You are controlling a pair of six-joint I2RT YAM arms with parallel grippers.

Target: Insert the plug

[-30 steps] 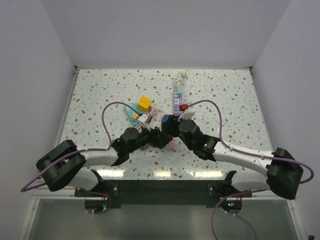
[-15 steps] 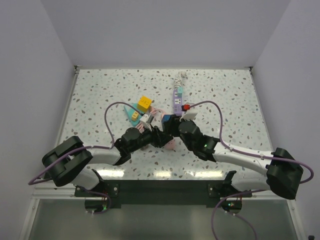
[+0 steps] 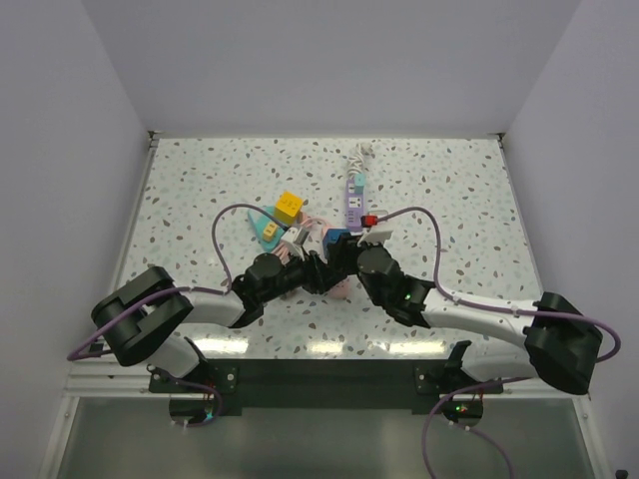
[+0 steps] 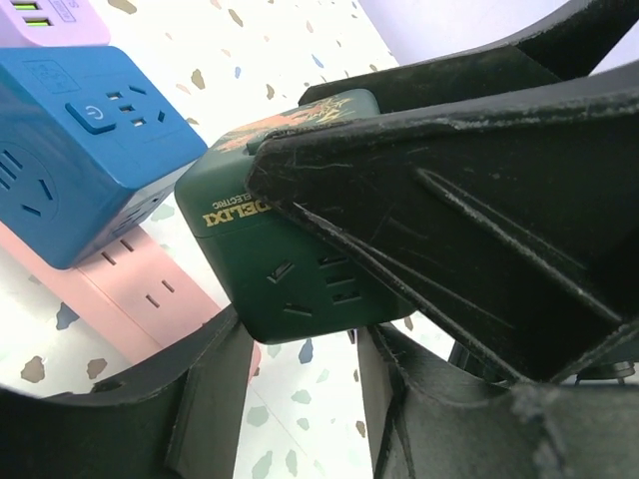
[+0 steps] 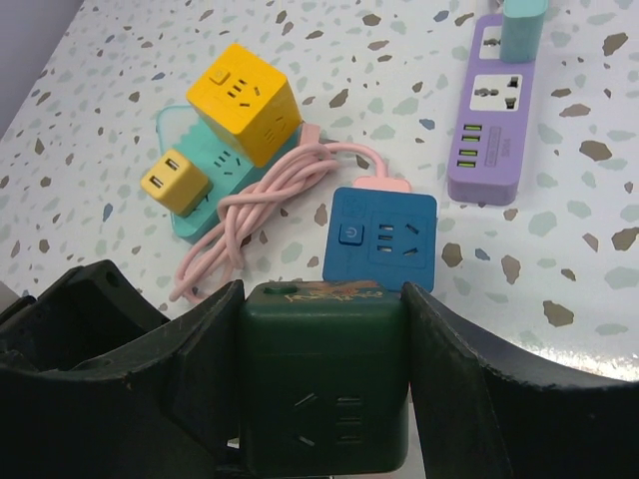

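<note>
My right gripper (image 5: 324,371) is shut on a dark green cube socket (image 5: 324,384), its fingers pressed on both side faces. A blue cube socket (image 5: 384,238) lies just beyond it on the table. In the left wrist view the green cube (image 4: 290,259) hangs above the gap of my left gripper (image 4: 305,344), which is open and empty. The blue cube (image 4: 80,150) and a pink power strip (image 4: 130,299) lie beside it. In the top view both grippers meet at the table's middle, left (image 3: 312,271) and right (image 3: 337,261).
A purple power strip (image 5: 494,130) with a teal plug (image 5: 521,25) lies just right of the middle. A yellow cube socket (image 5: 245,100), a small yellow adapter (image 5: 172,182) on a teal strip (image 5: 200,228) and a coiled pink cable (image 5: 270,205) lie just left of the middle.
My left arm has moved right, bringing its open gripper up against the right gripper and the green cube. The right gripper has barely moved.
</note>
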